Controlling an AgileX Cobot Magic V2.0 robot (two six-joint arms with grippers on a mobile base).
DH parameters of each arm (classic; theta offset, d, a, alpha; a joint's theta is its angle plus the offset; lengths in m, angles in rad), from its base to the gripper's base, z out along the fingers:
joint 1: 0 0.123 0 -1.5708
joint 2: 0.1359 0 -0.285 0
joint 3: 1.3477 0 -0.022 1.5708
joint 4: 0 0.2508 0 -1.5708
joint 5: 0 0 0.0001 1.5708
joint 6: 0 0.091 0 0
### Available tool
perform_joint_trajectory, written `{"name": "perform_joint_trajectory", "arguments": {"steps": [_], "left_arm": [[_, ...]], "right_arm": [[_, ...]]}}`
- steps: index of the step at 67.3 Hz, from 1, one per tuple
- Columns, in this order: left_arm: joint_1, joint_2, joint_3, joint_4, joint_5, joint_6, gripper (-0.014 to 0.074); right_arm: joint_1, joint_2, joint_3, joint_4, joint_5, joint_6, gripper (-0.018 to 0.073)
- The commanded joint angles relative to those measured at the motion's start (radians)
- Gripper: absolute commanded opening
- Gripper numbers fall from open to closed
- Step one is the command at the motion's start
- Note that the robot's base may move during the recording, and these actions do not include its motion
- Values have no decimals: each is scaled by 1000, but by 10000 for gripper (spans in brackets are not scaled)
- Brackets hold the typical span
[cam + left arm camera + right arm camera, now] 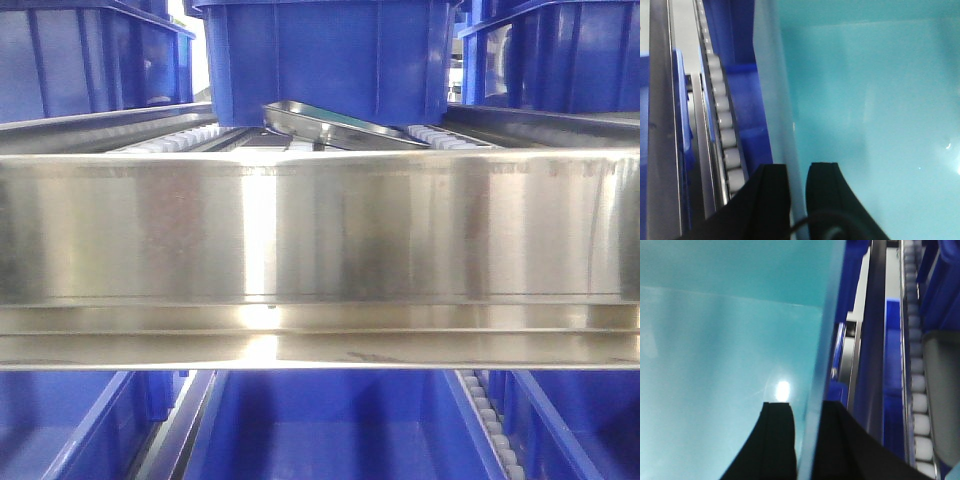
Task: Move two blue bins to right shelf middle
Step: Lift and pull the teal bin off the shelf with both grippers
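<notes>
Now the bin (pixel 320 60) is over the rollers (pixel 440 135), behind the steel rail (pixel 320 230). The left gripper (pixel 797 172) and right gripper (pixel 807 410) each pinch a side wall, one finger inside and one outside.

The front camera faced a dark blue bin (pixel 330 60) from close in front, across the steel shelf beam (pixel 320 230). Each wrist camera hung very near a light teal bin's side wall, left and right, looking along it; only these two shared the bin.
</notes>
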Motion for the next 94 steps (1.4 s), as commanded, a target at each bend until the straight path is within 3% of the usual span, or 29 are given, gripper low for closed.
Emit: {"name": "perform_joint_trajectory", "arguments": {"steps": [1, 22, 34, 62, 94], "left_arm": [[-1, -13, -10, -62, -105, 16, -111], [-1, -13, -10, -62, -238, 16, -111], [-1, -13, -10, -62, -282, 16, -111], [-1, -13, -10, -62, -309, 16, -111], [-1, -13, -10, -62, -309, 16, -111]], "right_arm": [[1, -14, -12, 29, -73, -24, -151], [1, -14, -12, 29, -81, -24, -151], [1, -14, -12, 29, -166, -24, -151], [1, -14, -12, 29, -310, -24, -151], [1, -14, -12, 29, -311, -24, -151]]}}
